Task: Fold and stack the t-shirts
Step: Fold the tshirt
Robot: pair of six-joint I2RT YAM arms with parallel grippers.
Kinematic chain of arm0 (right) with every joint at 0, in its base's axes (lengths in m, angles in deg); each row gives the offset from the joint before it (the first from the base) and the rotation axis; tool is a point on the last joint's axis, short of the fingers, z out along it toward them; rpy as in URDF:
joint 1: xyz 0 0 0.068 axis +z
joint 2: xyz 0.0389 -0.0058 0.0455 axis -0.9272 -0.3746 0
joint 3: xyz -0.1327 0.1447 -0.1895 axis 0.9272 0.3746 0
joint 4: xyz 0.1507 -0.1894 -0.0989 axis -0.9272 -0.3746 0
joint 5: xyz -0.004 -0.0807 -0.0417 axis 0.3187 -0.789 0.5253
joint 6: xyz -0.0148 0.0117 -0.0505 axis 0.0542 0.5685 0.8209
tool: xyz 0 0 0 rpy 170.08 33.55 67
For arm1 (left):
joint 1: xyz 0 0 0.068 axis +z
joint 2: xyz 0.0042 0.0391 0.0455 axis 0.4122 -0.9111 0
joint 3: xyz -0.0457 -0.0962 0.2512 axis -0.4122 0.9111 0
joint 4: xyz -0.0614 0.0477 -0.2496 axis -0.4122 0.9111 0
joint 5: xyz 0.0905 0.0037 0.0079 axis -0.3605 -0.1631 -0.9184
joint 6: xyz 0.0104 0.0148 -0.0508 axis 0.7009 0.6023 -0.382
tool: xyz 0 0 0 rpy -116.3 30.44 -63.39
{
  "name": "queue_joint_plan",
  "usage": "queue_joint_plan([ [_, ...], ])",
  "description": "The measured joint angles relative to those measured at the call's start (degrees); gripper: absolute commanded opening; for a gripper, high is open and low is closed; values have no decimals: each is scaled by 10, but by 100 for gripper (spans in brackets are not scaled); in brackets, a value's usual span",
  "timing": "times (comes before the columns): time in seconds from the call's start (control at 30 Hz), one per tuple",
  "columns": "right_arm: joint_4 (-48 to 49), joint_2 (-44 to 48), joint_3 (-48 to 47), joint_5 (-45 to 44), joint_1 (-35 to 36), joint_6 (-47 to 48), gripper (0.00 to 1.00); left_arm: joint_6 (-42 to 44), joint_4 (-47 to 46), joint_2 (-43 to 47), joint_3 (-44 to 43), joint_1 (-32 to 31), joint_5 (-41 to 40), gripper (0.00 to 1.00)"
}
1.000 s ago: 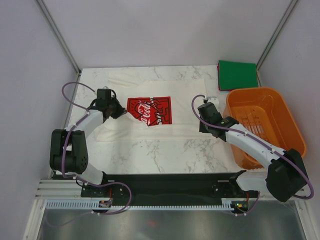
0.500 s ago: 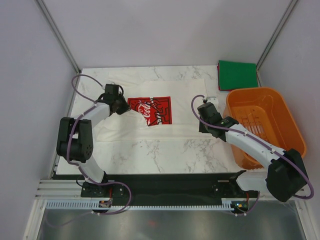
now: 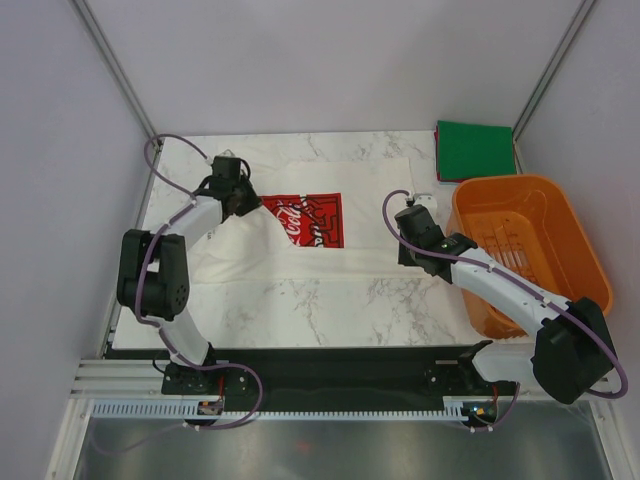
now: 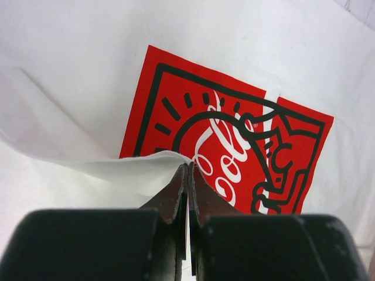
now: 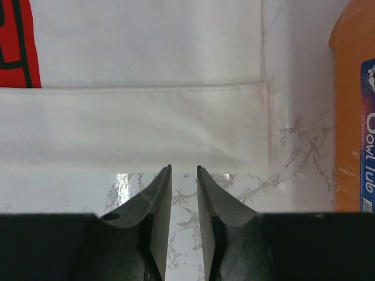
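Note:
The white t-shirt [image 3: 330, 255] with the red chest print [image 3: 305, 218] lies spread on the marble table. My left gripper [image 3: 243, 198] is at the print's left edge. In the left wrist view it [image 4: 188, 167] is shut on a raised fold of the white t-shirt [image 4: 88, 105], just over the print [image 4: 234, 134]. My right gripper [image 3: 403, 255] hovers near the shirt's right side. In the right wrist view it [image 5: 183, 168] is slightly open and empty over bare marble, just short of the shirt's folded edge [image 5: 135, 126]. The dark green t-shirt [image 3: 475, 150] lies folded at the back right corner.
An orange slatted basket [image 3: 530, 250] stands along the right edge, close beside my right arm; its wall with a blue label shows in the right wrist view [image 5: 351, 105]. Bare marble [image 3: 330, 310] lies in front of the shirt. Grey walls enclose the table.
My left gripper has moved away from me and slightly right, carrying the pinched fold of white cloth along the print's left edge. The right arm has not moved.

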Motion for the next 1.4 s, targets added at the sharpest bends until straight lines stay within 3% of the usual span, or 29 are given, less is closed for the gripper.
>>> queue_joint_plan([
  [0.47,-6,5,-3,-2,0,0,32,82,5,-60,-57,-21,22,4],
  [0.5,-8,7,-3,-2,0,0,32,91,5,-63,-62,-24,23,6],
  [0.6,-12,14,-3,-3,0,0,32,118,18,-76,-83,-27,34,37],
  [0.67,-17,18,-5,-5,0,0,32,131,26,-82,-93,-28,38,47],
  [0.73,-19,21,-7,-6,0,0,32,140,36,-81,-93,-28,38,50],
  [0.93,-21,22,-11,-2,0,-1,32,144,94,-45,-90,-29,6,50],
  [1.13,-10,1,-17,7,1,-5,32,113,132,86,-9,-20,-39,49],
  [1.4,11,-40,-9,11,4,-5,32,26,154,147,151,94,-44,45],
])
